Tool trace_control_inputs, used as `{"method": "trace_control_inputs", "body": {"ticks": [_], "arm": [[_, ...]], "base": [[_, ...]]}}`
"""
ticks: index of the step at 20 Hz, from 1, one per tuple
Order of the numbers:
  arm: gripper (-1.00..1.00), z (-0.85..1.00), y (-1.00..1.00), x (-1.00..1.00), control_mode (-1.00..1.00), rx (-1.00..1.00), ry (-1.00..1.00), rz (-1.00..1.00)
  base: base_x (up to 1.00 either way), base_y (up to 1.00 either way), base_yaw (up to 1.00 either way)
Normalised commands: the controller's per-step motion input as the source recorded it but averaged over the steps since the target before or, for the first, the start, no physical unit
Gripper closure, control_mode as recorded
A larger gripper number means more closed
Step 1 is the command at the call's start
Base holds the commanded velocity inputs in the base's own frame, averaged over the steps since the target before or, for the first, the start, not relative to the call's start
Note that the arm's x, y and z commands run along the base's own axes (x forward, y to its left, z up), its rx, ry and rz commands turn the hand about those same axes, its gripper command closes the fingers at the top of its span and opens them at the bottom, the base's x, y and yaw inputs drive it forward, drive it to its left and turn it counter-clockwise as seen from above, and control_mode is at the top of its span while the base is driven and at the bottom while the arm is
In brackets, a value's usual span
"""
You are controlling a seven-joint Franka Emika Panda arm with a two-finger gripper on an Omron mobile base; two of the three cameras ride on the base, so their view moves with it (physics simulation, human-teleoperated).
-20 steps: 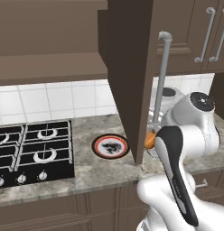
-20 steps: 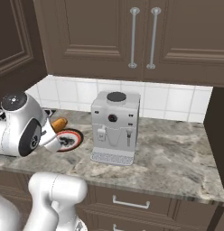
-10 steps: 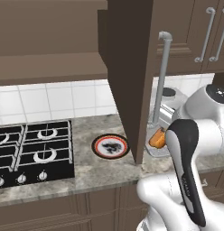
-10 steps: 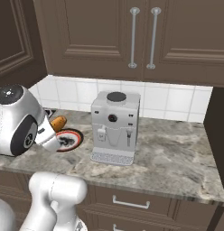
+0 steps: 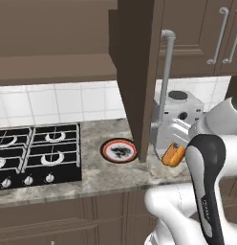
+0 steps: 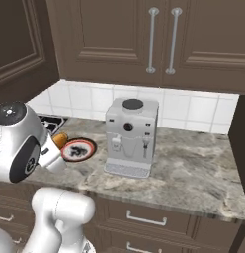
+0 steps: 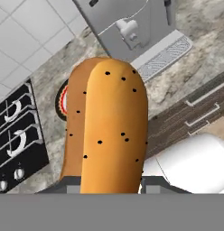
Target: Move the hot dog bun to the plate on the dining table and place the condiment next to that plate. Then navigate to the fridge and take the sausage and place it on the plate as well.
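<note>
- Since a second ago we see the arm swing right in the left base view, the held bun riding away from the white red-rimmed plate toward the coffee machine; plate, stove and machine stay put.
- Our gripper [image 7: 109, 189] is clamped on the hot dog bun [image 7: 107, 126], holding it at its lower end in the hand view; the bun stands up along the gripper axis, orange-tan with small dark specks.
- From the left base view the bun [image 5: 173, 154] hangs above the counter [image 5: 106, 172], just in front of the coffee machine [image 5: 177, 119], beside the open cabinet door [image 5: 139, 72].
- From the right base view the bun [image 6: 59, 140] peeks out next to the white wrist, near the left edge of the counter [image 6: 193, 168].
- White plate with red rim and dark centre [image 5: 119, 150] lies flat on the counter between the gas stove [image 5: 37, 150] and the coffee machine, apart from the bun.
- Coffee machine [image 6: 130, 136] sits upright against the tiled back wall.
</note>
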Motion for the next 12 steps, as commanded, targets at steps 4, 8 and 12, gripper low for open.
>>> {"method": "trace_control_inputs", "body": {"ticks": [4, 8, 12], "arm": [[1.0, 0.0, 0.0, 0.0, 1.0, 0.0, 0.0, 0.0], [1.0, 0.0, 0.0, 0.0, 1.0, 0.0, 0.0, 0.0], [1.0, 0.0, 0.0, 0.0, 1.0, 0.0, 0.0, 0.0]], "base": [[-0.86, 0.0, 0.49], [-0.65, 0.0, 0.62], [-0.52, 0.0, 0.7]]}}
